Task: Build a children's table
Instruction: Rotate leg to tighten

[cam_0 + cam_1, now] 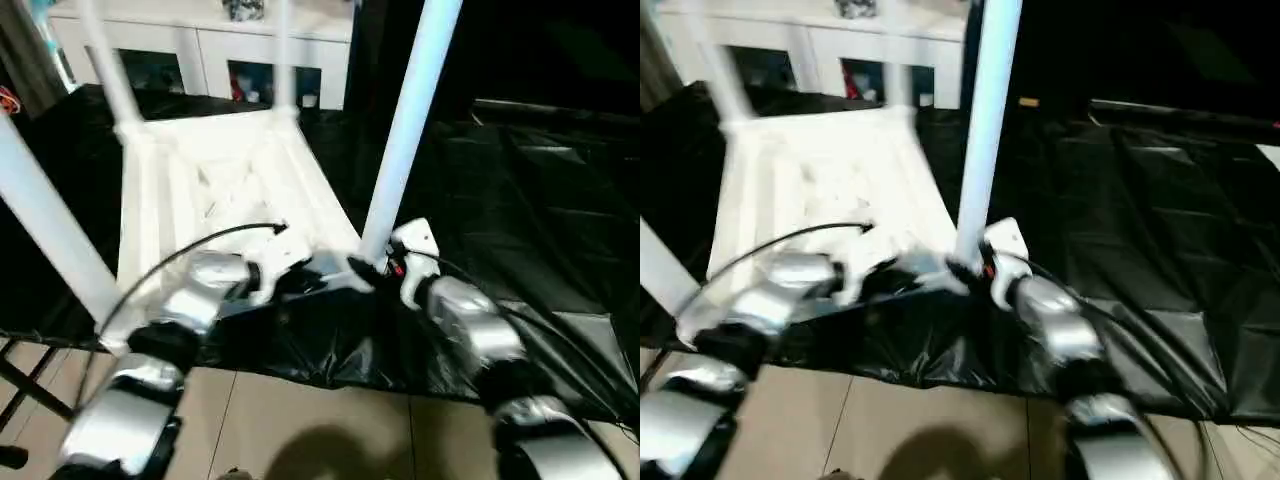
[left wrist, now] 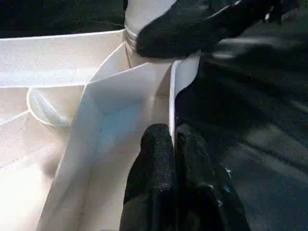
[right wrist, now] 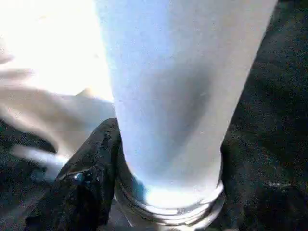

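- The children's table [image 1: 225, 190] is lying upside down on the black sheet [image 1: 520, 190] that covers the counter, ribbed underside facing up, with its near edge close to the counter's front edge.
- Legs stick up out of the corner sockets: the near-right leg [image 1: 405, 130] stands just about upright, there's another at the near left [image 1: 50, 235], and two more at the far corners [image 1: 110, 70].
- The right hand [image 1: 372, 268] is at the very bottom of that near-right leg, fingers around it where it goes into the socket. In the right wrist view one black finger [image 3: 79, 185] sits against the leg's threaded base, so it's clamped on the leg.
- The left hand [image 2: 172, 168] is right next to it on the tabletop's near rim. In the left wrist view its two fingers are pinched together on the thin white edge of the table [image 2: 172, 113], one either side.
- Further out: a white glass-doored cabinet [image 1: 210, 50] stands behind the counter, and there's tiled floor [image 1: 300, 425] in front of it.
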Controlling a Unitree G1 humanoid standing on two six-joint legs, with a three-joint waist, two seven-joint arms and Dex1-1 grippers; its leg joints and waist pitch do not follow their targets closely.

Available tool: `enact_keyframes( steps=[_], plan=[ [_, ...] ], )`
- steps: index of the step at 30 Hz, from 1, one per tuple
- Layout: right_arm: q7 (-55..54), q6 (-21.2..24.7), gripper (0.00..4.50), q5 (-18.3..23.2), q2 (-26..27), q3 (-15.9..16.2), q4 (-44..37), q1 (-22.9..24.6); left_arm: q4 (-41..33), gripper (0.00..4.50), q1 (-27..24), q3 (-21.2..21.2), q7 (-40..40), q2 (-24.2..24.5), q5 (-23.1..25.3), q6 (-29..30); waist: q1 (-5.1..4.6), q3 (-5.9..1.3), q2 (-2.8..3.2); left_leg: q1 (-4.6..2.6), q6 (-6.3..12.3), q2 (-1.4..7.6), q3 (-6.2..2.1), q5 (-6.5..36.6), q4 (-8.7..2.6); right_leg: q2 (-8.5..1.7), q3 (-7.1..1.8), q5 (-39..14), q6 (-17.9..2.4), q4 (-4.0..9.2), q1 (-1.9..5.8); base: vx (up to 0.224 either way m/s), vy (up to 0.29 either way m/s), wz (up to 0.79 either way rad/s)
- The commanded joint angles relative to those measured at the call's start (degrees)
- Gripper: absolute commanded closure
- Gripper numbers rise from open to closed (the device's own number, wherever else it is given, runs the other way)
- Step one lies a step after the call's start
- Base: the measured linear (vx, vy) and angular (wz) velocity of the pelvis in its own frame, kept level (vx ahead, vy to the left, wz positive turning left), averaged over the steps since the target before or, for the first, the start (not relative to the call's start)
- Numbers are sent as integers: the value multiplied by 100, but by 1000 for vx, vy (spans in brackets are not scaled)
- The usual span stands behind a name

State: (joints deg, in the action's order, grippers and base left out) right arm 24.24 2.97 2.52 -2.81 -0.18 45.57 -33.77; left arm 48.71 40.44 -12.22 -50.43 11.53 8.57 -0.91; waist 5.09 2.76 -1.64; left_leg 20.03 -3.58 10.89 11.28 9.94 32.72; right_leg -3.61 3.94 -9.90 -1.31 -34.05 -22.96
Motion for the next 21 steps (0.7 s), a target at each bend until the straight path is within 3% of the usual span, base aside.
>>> enact_keyframes(
  steps=[1, 7, 9, 11, 15, 16, 21],
  plan=[
    [-355, 70, 181, -57, 532, 222, 367, -113, 32, 450, 178, -27, 527, -519, -80, 0, -6, -301, 5, -86, -34, 262, -190, 1779, -402, -553, -285, -2763, -693, 567, 163, 0, 0, 0],
    [-584, -281, 181, -249, 731, 305, 667, -311, 155, 450, 248, 15, 941, -810, -51, -88, 19, -327, -15, -49, 123, 244, -137, 1487, -372, -527, -315, -1882, -902, 473, 205, 0, 0, 0],
    [-280, -244, 112, -47, 711, 171, 634, -313, 159, 450, 231, 26, 910, -806, -65, -101, 26, -343, 1, -28, 215, 242, -134, 1330, -365, -527, -314, -1658, -965, 440, 237, 0, 0, 0],
    [-62, -247, 106, 45, 637, 132, 581, -294, 112, 450, 195, 17, 793, -751, -89, -150, 29, -345, 11, -19, 257, 244, -129, 1267, -363, -523, -311, -1532, -998, 428, 244, 0, 0, 0],
    [256, -378, 85, 11, 466, 207, 573, -306, 77, 450, 146, -6, 584, -647, -125, -273, 22, -332, 17, -32, 228, 250, -135, 1457, -373, -534, -306, -1861, -953, 472, 241, 0, 0, 0],
    [638, -494, 85, -72, 269, 349, 542, -286, 4, 450, 85, -7, 322, -554, -175, -337, 20, -330, 14, -26, 228, 251, -139, 1450, -377, -535, -305, -1885, -944, 472, 243, 0, 0, 0],
    [2003, -783, 85, -164, -376, 683, 275, -184, -225, 450, -70, -48, -588, -174, -357, -491, 49, -332, -16, 14, 373, 260, -119, 1300, -349, -527, -299, -1679, -1000, 441, 267, 0, 0, 0]
  ],
)
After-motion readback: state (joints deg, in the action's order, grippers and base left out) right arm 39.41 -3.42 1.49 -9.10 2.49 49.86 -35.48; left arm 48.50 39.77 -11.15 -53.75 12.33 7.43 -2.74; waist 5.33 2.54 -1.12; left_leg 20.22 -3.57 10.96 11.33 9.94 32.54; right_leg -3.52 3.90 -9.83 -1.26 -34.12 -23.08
